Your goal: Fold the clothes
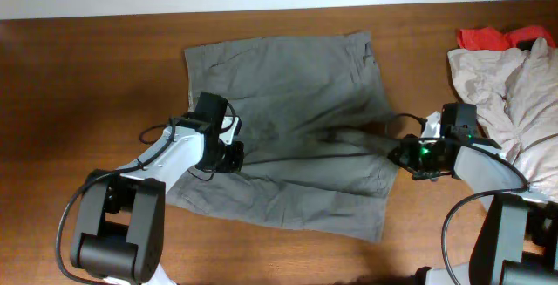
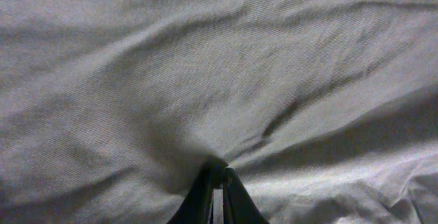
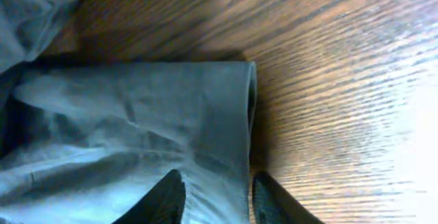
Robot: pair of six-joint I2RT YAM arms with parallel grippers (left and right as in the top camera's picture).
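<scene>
Overhead, the grey-olive cotton shorts [image 1: 296,84] lie spread and rumpled on the brown wooden table [image 1: 87,76], one long edge toward the far side and the other toward the arms' bases. The left gripper [image 1: 234,156] sits on the shorts at their left side, about midway along that edge. The right gripper [image 1: 411,156] is at the shorts' right edge, and a raised ridge of fabric runs from the middle of the shorts toward it. Beyond the shorts' right edge, apart from them, lie a pale beige crumpled garment [image 1: 514,84] and, at its far end, a red cloth [image 1: 488,37]. In the left wrist view the shorts [image 2: 205,66] fill the frame, and the left gripper [image 2: 219,183] is pinched nearly closed on a small tuck of their fabric, creases fanning out from the tips. In the right wrist view the right gripper [image 3: 215,200] stands with its jaws partly apart astride the folded hem of the shorts [image 3: 137,114], bare table [image 3: 328,59] just beside that hem. Whether these jaws press the cloth I cannot tell.
</scene>
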